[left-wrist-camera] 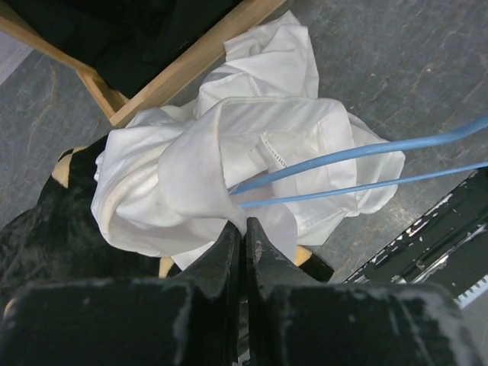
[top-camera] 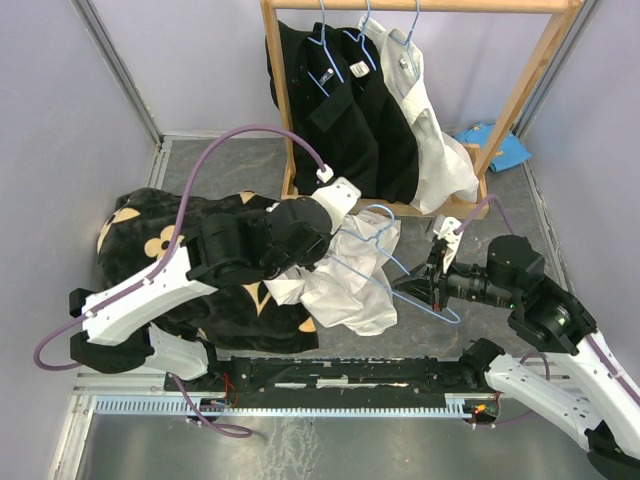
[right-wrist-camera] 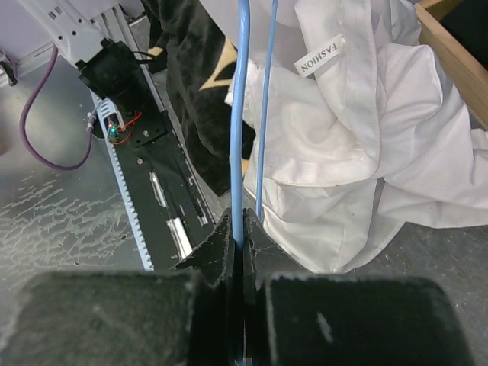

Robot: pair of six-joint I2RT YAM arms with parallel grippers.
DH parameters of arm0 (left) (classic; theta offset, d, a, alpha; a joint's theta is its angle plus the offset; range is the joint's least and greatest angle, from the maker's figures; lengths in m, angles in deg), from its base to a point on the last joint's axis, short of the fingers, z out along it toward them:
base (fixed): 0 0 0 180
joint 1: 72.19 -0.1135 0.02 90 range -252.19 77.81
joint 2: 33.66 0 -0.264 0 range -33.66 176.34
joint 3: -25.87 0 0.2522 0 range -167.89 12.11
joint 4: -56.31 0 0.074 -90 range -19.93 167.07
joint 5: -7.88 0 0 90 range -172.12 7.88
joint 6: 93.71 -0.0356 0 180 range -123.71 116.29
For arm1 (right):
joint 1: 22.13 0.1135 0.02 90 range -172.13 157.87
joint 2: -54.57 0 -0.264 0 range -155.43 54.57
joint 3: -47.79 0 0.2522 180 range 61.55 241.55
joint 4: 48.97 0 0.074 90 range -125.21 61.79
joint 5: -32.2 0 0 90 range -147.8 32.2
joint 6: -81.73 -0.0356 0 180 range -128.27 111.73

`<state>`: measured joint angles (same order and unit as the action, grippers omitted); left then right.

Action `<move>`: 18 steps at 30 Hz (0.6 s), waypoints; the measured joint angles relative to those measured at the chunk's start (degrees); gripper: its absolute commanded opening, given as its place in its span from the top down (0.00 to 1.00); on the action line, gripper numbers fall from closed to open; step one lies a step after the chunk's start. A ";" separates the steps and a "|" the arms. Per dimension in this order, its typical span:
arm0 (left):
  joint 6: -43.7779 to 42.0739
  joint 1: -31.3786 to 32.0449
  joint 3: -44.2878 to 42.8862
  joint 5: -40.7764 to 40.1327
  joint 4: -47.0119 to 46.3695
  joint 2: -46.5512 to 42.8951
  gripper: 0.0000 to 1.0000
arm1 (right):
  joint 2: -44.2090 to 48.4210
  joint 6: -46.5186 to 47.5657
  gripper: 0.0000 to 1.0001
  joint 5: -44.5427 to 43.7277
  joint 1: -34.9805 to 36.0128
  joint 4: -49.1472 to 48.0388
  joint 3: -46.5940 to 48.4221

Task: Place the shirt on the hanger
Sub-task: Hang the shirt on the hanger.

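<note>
Scanning from the bench's left edge: black flowered cloth (top-camera: pixel 140 225) is heaped there, with the left arm lying over it.

Left pincer (left-wrist-camera: pixel 244 229) is closed, its tips buried in a fold of the shirt (left-wrist-camera: pixel 252 145). It reads as a pinch on the fabric, though the contact itself is hidden.

Shirt is bunched mid-bench, just in front of the wooden rack (top-camera: pixel 538 72) at the far edge, and partly over the black cloth. Neck label (right-wrist-camera: pixel 320 55) shows on the side toward the right arm.

Hanger (right-wrist-camera: pixel 241 114) has its long axis running across the bench, from the right pincer toward the left one. Its two wires enter a fold of the shirt and vanish.

Right pincer (right-wrist-camera: pixel 238 242) is closed on one hanger wire, just right of the shirt.

Judgement: the right arm has the hanger and the left arm has the shirt, facing each other along the wire. The next move turns on feeding the wire leftward along that axis while the left arm holds the fabric. Cannot tell whether the wire sits inside the neck or only under a loose fold.
</note>
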<state>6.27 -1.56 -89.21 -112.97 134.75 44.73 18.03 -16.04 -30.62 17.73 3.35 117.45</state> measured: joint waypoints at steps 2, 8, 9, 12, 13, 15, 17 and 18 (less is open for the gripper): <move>0.00 0.35 -1.99 0.85 1.33 -0.04 0.97 | 0.96 -0.09 1.00 0.24 0.00 -0.02 0.04; 0.22 0.76 -3.28 4.20 2.95 -2.08 0.97 | 1.60 -2.12 1.00 3.02 0.00 -2.86 -0.74; 0.48 0.85 -3.21 4.59 3.02 -2.49 0.97 | 1.60 -2.91 1.00 3.98 0.00 -4.68 -1.55; 1.16 1.27 -2.34 5.73 3.06 -3.61 0.97 | 1.05 -4.63 1.00 6.08 0.00 -8.85 -3.50; 1.31 1.57 -2.05 5.97 3.17 -3.78 0.97 | 0.57 -5.22 1.00 6.95 0.00 -10.47 -4.07; 1.75 2.45 -1.68 6.16 3.45 -3.80 0.97 | -0.96 -6.25 1.00 8.90 0.00 -13.99 -5.14; 2.10 4.04 -1.51 6.16 3.91 -3.67 0.97 | -2.86 -7.15 1.00 10.49 0.00 -17.40 -6.16; 2.16 4.87 -1.49 6.12 4.07 -3.63 0.97 | -3.89 -7.61 1.00 11.37 0.00 -19.19 -6.69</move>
<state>8.43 3.32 -90.70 -106.85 138.82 41.10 14.14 -23.65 -19.26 17.73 -15.84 110.76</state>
